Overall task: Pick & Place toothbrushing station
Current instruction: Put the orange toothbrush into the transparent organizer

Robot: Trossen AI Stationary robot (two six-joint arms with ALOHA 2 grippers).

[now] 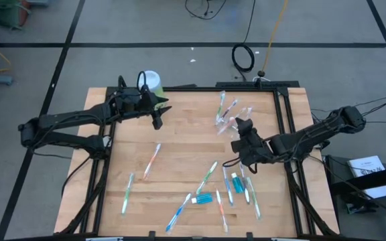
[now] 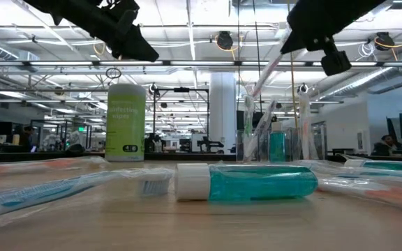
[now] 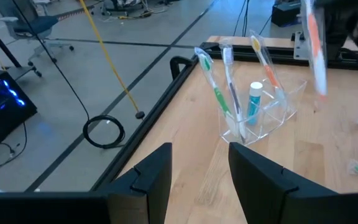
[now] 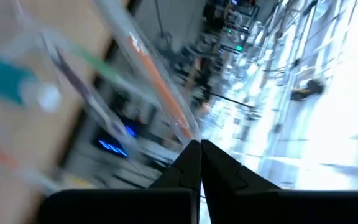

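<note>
A clear plastic cup (image 1: 228, 115) stands on the wooden table at the far right and also shows in the left wrist view (image 3: 263, 115). It holds green, white and orange toothbrushes and a blue toothpaste tube (image 3: 254, 99). My right gripper (image 1: 241, 136) is beside the cup, above the table, shut on an orange toothbrush (image 4: 160, 84). My left gripper (image 3: 201, 174) is open and empty, raised near the far left of the table (image 1: 157, 115), facing the cup. Several more toothbrushes (image 1: 151, 161) and toothpaste tubes (image 1: 203, 199) lie flat on the table's near half. My right gripper pinches the orange toothbrush between its two fingertips, near one end of it (image 4: 188, 134). The brush sticks out beyond the fingertips, lifted clear of the table. In the low view it slants down from the gripper toward the cup (image 2: 269, 70).
A light-green canister with a white lid (image 1: 151, 81) stands at the table's far edge, just behind my left gripper. A black frame rail (image 1: 283, 134) runs along the table's right side. A toothpaste tube (image 2: 246, 183) lies close in front of the low camera.
</note>
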